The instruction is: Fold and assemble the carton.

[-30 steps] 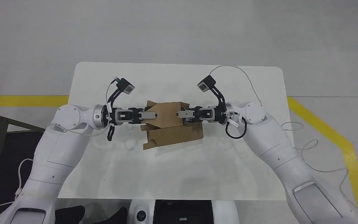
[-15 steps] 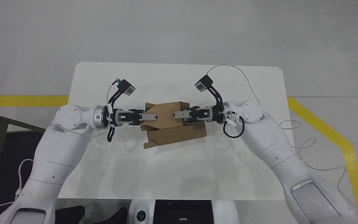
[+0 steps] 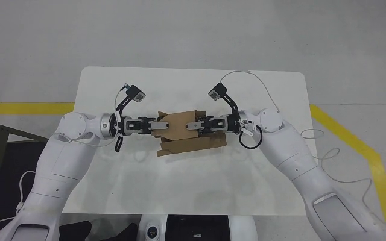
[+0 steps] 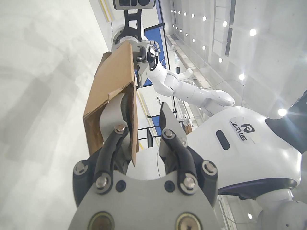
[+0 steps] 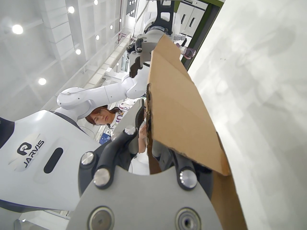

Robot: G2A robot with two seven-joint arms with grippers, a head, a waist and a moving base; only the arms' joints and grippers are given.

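A brown, partly folded carton [image 3: 192, 142] is held over the middle of the white table [image 3: 271, 181], between my two grippers. My left gripper [image 3: 164, 125] is at its left end. In the left wrist view this gripper [image 4: 141, 107] is open and straddles a carton [image 4: 109, 84] wall: one finger [image 4: 115, 113] is inside the box and the other stands apart outside. My right gripper [image 3: 192, 125] is at the carton's right end. In the right wrist view it [image 5: 150, 107] is shut on a carton [image 5: 177, 111] panel, and the cardboard hides one finger.
The table surface around the carton is bare white, with open room in front and behind. A thin cable [image 3: 259, 78] loops over the back right of the table. A yellow floor line [image 3: 36, 108] runs past both table sides.
My right gripper has moved a little to the left, further onto the carton. The carton's lower panel has shifted slightly right. The left arm has barely moved.
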